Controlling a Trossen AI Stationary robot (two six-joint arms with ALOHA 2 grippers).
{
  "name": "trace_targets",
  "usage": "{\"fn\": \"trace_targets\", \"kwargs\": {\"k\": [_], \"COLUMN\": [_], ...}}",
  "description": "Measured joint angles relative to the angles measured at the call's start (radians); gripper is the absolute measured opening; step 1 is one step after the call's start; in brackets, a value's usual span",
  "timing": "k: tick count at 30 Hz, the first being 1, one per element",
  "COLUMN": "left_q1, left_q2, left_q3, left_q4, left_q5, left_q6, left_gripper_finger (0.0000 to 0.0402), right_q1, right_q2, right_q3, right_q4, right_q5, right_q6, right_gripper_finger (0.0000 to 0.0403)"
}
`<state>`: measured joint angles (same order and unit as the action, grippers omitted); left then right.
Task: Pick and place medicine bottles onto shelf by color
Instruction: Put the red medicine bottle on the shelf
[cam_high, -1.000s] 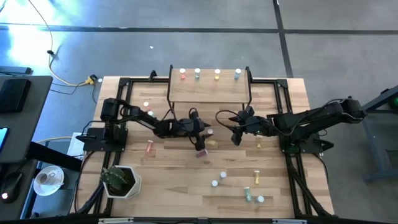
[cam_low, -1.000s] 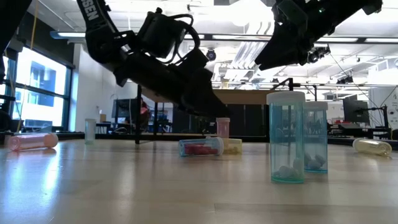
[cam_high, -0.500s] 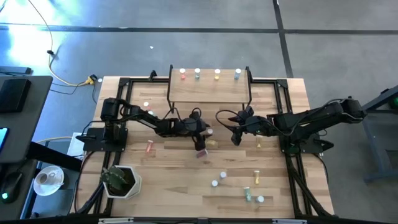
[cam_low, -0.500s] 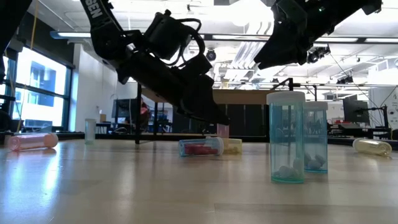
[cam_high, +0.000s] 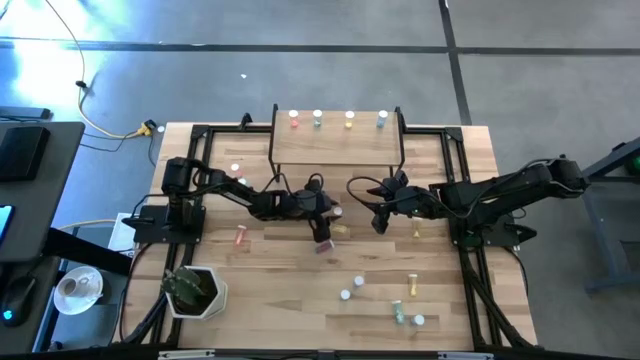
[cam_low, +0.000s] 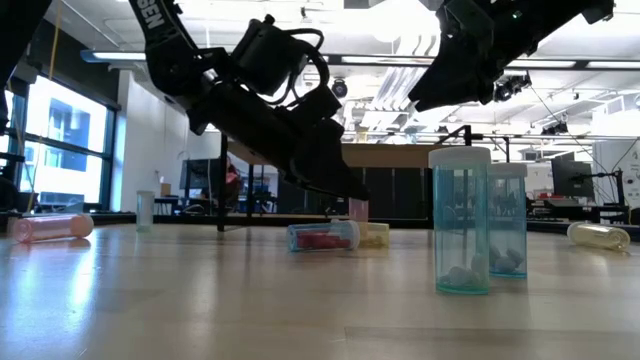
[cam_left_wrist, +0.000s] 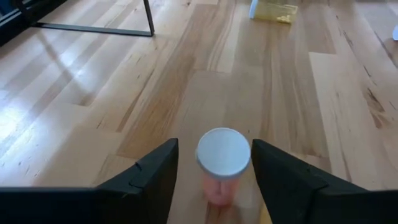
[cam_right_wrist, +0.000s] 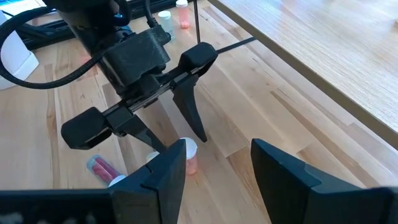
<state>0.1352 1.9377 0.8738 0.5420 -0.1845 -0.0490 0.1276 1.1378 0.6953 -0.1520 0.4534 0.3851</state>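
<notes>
Near the middle of the tabletop (cam_high: 300, 290), just in front of the shelf (cam_high: 337, 146), an upright pink bottle (cam_left_wrist: 222, 167) with a white cap is straddled by the left gripper (cam_left_wrist: 214, 171). Its jaws are spread, one on each side of the cap, and a small gap is seen on both sides, so the bottle is not pinched. A pink bottle lying on its side (cam_low: 323, 237) and a yellow bottle (cam_low: 374, 234) are seen close by. Four bottles (cam_high: 337, 120) are lined up along the far edge of the shelf. The right gripper (cam_right_wrist: 214, 168) is held above the tabletop just to the right, jaws spread with nothing between them. Two upright blue bottles (cam_low: 478, 225) are seen nearest in the low view.
</notes>
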Motion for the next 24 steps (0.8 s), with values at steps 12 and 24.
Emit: {"fn": "trace_targets", "kwargs": {"k": [12, 24], "left_q1": [0.0, 0.0], "left_q2": [0.0, -0.005], "left_q3": [0.0, -0.001], "left_q4": [0.0, 0.003], "left_q5": [0.002, 0.002], "left_q6": [0.001, 0.019], "left_gripper_finger": [0.0126, 0.0119], "right_q1": [0.0, 0.0], "right_q2": [0.0, 0.0], "right_q3": [0.0, 0.0], "right_q4": [0.0, 0.0], "right_q5": [0.0, 0.0], "right_q6": [0.0, 0.0], "right_gripper_finger": [0.0171, 0.0171]}}
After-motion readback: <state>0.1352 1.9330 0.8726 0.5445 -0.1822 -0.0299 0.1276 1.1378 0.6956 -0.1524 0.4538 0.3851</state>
